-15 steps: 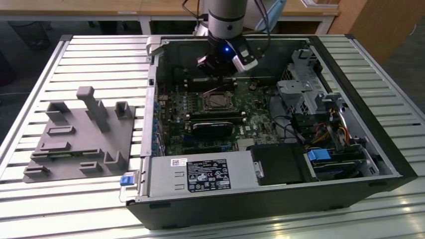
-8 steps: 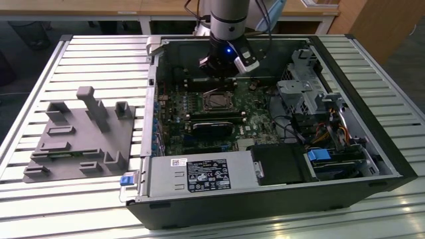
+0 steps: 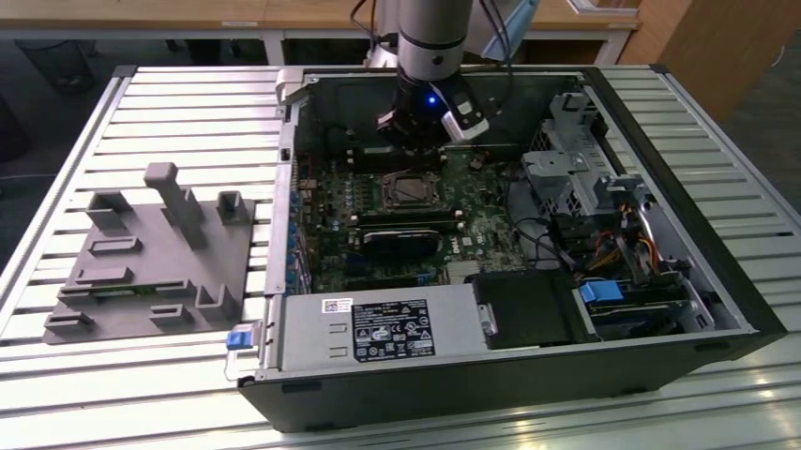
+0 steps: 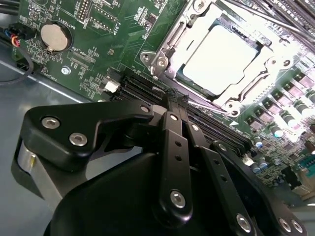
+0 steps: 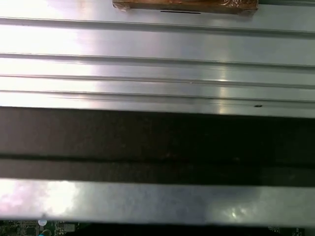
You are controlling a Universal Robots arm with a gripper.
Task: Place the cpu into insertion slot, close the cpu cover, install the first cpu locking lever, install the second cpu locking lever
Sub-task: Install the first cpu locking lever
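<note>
Our black hand, shut on nothing, hangs near the pale square cpu seated under the silver frame cover; we should press levers squarely.

Slatted aluminium worktable of long parallel profiles, catching bright glare along its near edge in the exterior view. Same ribbed metal slats in the first wrist view, streaked with white reflections. Behind the table, a light wooden bench on pale legs, with dark grey floor beneath it. At the exterior view's right, a wooden cabinet side standing on the same dark floor. Strong overhead lighting, judging by the highlights on the metal.
</note>
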